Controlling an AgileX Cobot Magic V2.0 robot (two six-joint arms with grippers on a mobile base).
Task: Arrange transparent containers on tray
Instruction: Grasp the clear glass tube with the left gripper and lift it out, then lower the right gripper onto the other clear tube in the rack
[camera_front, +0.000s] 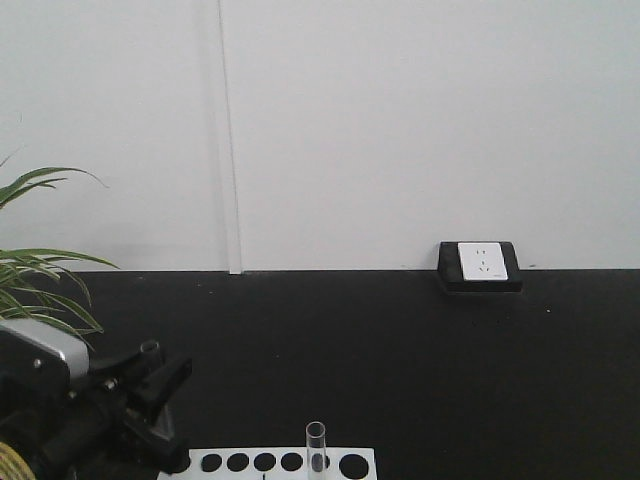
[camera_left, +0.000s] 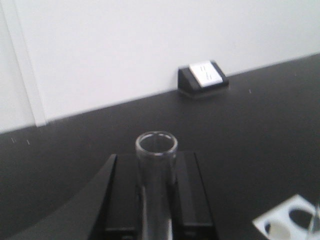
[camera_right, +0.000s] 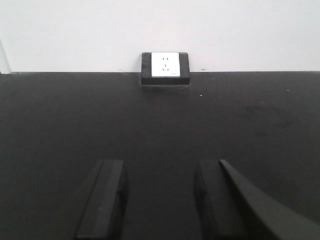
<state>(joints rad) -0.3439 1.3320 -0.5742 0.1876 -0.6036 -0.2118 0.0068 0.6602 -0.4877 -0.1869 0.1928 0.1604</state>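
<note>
Two black fingers (camera_left: 120, 200) of the left gripper (camera_left: 156, 167) are clamped on a test tube (camera_left: 156, 150), one flat pad on each side of the clear glass. The left wrist view looks at the tube from the side and slightly above, its round open rim at the middle of the frame. The front view shows the same tube poking out above and below the gripper's fingers at lower left. The right gripper (camera_right: 159, 182) shows only in its own wrist view. Its matte black jaws stand apart at the bottom of the frame, with bare tabletop (camera_right: 160, 125) between them.

The front view shows a second test tube (camera_front: 316, 445) standing upright in a hole of a white rack (camera_front: 352, 466) at the bottom edge. The rack's round holes run in a row. The left wrist view catches just one white corner of it at lower right.

All three views show a white socket (camera_right: 165, 65) in a black wedge-shaped housing where the black table meets the plain white wall (camera_front: 420, 120). Its face carries pin slots and a small mark too fine to read. Green strap-like leaves of a plant (camera_front: 35, 265) enter the front view at mid left.
</note>
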